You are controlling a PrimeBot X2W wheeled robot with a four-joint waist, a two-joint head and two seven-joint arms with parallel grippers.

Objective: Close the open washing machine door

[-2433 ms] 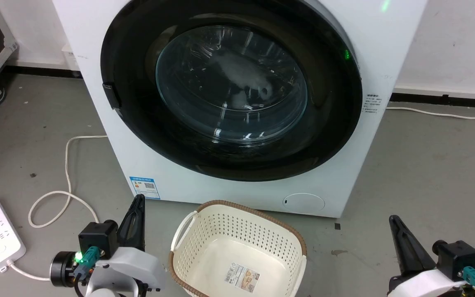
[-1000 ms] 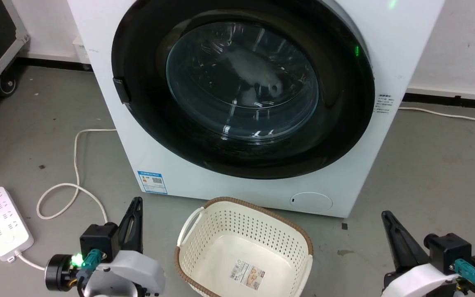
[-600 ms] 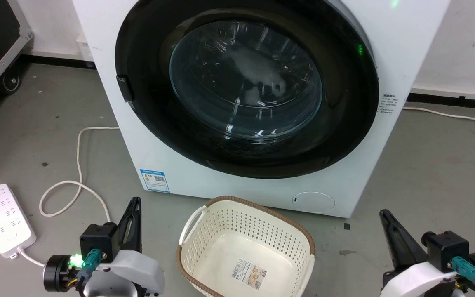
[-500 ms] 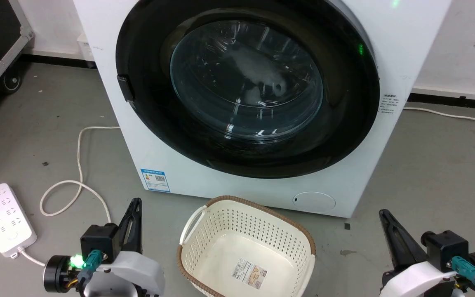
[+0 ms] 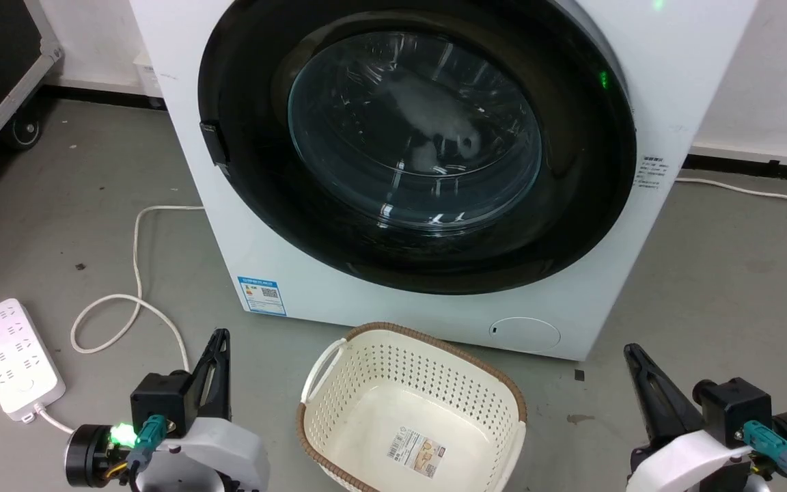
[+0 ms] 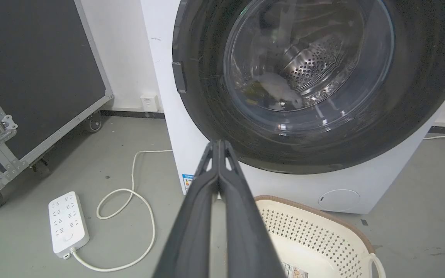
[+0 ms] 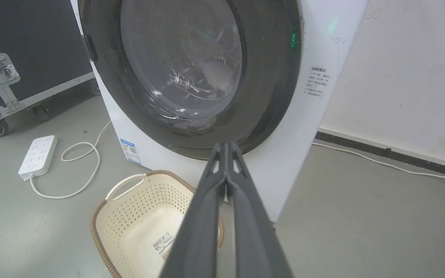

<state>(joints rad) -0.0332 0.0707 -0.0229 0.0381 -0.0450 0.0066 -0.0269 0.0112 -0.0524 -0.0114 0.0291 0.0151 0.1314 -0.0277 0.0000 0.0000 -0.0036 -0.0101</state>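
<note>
Cam shifted — washing machine door [image 5: 417, 147] looks shut.

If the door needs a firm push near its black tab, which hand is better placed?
Left, probably. On the washing machine door, the black tab sits at the left edge, nearer the left hand; the right hand is beyond the basket. Both are shut.

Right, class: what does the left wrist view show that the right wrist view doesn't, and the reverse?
Left wrist, not right: the holed steel drum, the round flap, the left hand, shut. Right wrist, not left: the text label, the right hand, shut. Both: the door, basket, power strip.
</note>
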